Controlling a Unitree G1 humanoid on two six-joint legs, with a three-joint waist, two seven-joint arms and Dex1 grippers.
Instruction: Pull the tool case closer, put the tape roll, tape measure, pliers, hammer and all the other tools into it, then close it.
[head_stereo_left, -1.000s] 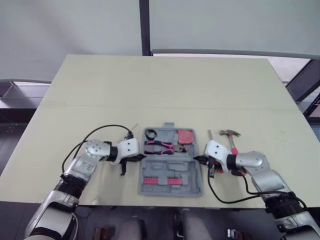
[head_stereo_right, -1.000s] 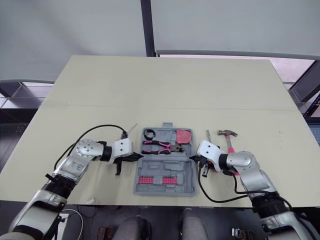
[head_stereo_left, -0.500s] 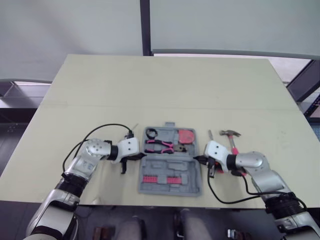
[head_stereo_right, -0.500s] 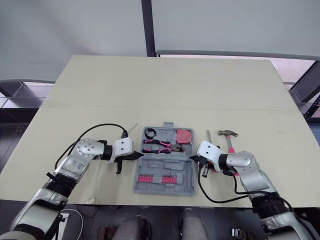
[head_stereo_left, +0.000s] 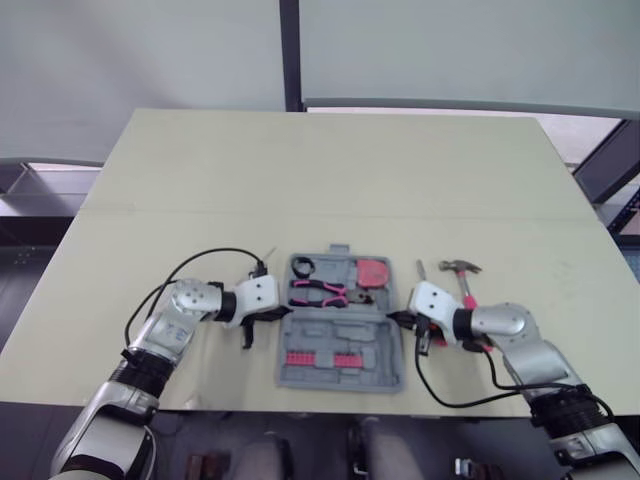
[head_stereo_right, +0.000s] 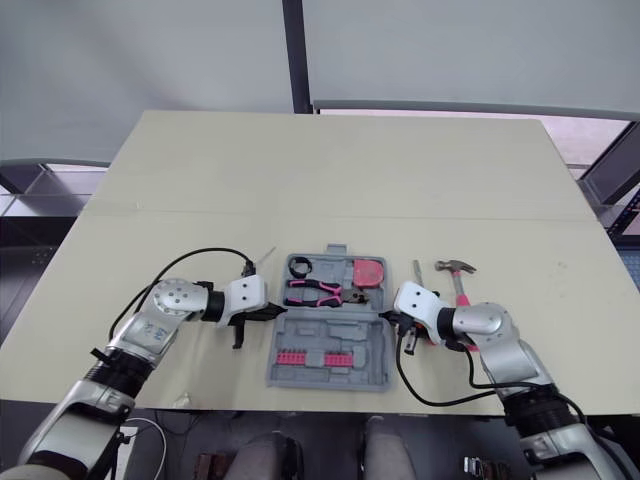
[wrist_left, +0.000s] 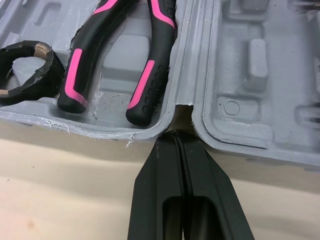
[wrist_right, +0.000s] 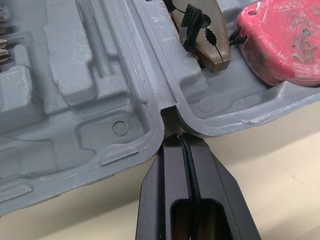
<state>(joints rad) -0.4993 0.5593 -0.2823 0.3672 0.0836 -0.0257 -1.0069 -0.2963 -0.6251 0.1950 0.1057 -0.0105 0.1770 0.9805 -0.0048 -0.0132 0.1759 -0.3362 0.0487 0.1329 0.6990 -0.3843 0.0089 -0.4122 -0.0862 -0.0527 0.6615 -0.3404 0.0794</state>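
The grey tool case (head_stereo_left: 340, 331) lies open near the table's front edge. Its far half holds the black tape roll (head_stereo_left: 302, 267), the pink-and-black pliers (head_stereo_left: 320, 292) and the red tape measure (head_stereo_left: 372, 273). The hammer (head_stereo_left: 460, 271) lies on the table right of the case. My left gripper (head_stereo_left: 283, 315) is shut, its tips at the hinge notch on the case's left side (wrist_left: 175, 134). On the opposite side, my right gripper (head_stereo_left: 392, 319) is shut at the other hinge notch (wrist_right: 178, 136). In the wrist views both pairs of fingers press together just outside the rim.
A slim metal tool (head_stereo_left: 421, 271) lies between the case and the hammer. A thin pointed tool (head_stereo_left: 268, 254) rests left of the case's far corner. A row of pink bits (head_stereo_left: 323, 359) sits in the case's near half. The far table (head_stereo_left: 330, 170) is bare.
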